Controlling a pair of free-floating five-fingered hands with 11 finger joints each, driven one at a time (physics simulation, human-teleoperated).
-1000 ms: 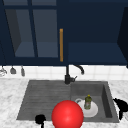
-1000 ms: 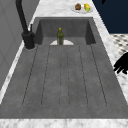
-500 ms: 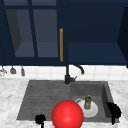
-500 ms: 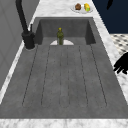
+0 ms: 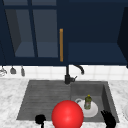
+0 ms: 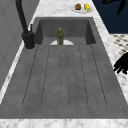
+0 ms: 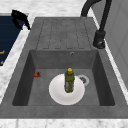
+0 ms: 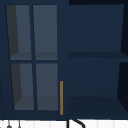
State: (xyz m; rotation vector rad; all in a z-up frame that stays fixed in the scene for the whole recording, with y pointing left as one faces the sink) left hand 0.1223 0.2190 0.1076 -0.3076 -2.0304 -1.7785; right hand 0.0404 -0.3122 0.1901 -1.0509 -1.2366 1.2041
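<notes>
Front view: the left hand [image 5: 40, 119] hangs low at the front edge of the sink [image 5: 27, 100], its fingers curled and holding nothing. The right hand [image 5: 109, 119] hovers at the basin's front right corner, fingers straight and spread, also empty. A green bottle [image 5: 87, 102] stands upright on a white plate [image 5: 93, 111] in the basin, up and to the left of the right hand, which is the nearer of the two. A red ball [image 5: 67, 115] sits between the hands, in front of the plate.

Left side view: a hand [image 6: 122, 64] floats over the counter beside the drainboard, well apart from the bottle [image 6: 60, 36] at the far end. A dish of fruit [image 6: 82, 7] lies beyond the basin.

Right side view: the bottle [image 7: 69, 80] stands with its long axis vertical at the plate's [image 7: 56, 93] middle; the faucet [image 7: 100, 35] rises behind it.

Upper view: a cabinet [image 8: 95, 57] with a brass handle [image 8: 61, 97].
</notes>
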